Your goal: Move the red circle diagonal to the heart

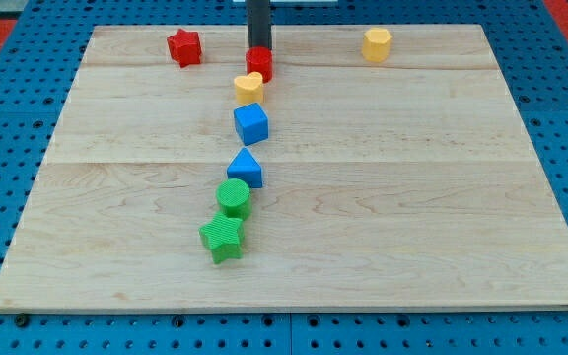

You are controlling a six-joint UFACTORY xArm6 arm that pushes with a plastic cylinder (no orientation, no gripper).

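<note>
The red circle [259,64] sits near the view's top, just above and slightly right of the yellow heart [249,88], touching or nearly touching it. My tip [258,48] stands right at the red circle's far edge, against its top side. The rod comes down from the view's top edge.
A red star [183,46] lies at the top left and a yellow hexagon [376,43] at the top right. Below the heart run a blue cube [250,123], a blue triangle [247,169], a green circle [234,197] and a green star [224,238]. The wooden board [442,197] lies on a blue pegboard.
</note>
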